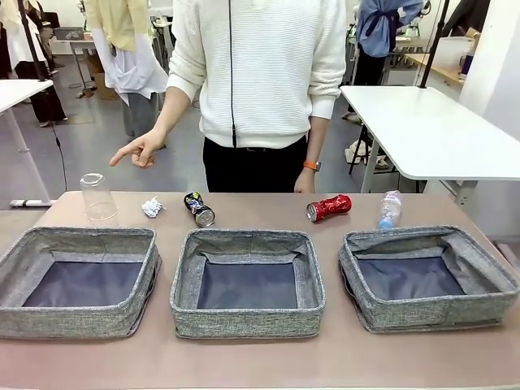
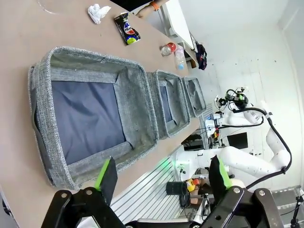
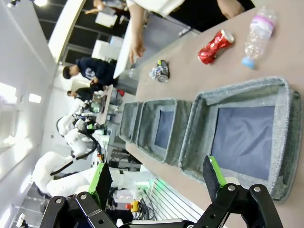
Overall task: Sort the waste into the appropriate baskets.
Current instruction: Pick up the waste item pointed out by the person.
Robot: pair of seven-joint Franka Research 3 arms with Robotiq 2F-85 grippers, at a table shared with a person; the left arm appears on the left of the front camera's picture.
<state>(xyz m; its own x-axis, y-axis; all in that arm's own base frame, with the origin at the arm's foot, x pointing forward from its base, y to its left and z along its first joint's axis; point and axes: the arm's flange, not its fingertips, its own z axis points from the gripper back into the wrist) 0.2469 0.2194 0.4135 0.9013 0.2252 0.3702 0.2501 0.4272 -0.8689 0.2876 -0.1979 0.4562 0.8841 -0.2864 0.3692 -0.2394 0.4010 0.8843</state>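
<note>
Nearest the robot, the left gripper [image 2: 161,173] and the right gripper [image 3: 156,175] both hang with their green-padded fingers spread wide and nothing between them. Beyond them, on the brown tabletop [image 1: 260,366], stand three alike square bins of grey woven fabric with dark lining: the left basket [image 1: 81,234], the middle basket [image 1: 244,236] and the right basket [image 1: 422,234], side by side. The waste lies in a row just past their far rims, none of it in a basket. There are five pieces, counted left to right: one clear plastic cup [image 1: 98,197] standing upside down, one crumpled white paper wad [image 1: 152,207], one dark blue-black drink can [image 1: 198,209] on its side, one dented red drink can [image 1: 328,208] on its side, and one small clear bottle with a pink label [image 1: 391,209], also lying down. That makes two cans and one each of the rest. All look light. The cans and bottle would likely roll and dent, so a gentle hold across the middle of the body suits them. The cup is probably thin and slick, best taken low across its wall, and the wad is soft, needing only a pinch. Farthest off, a person's hand [image 1: 140,151] points down toward the cup's end.
</note>
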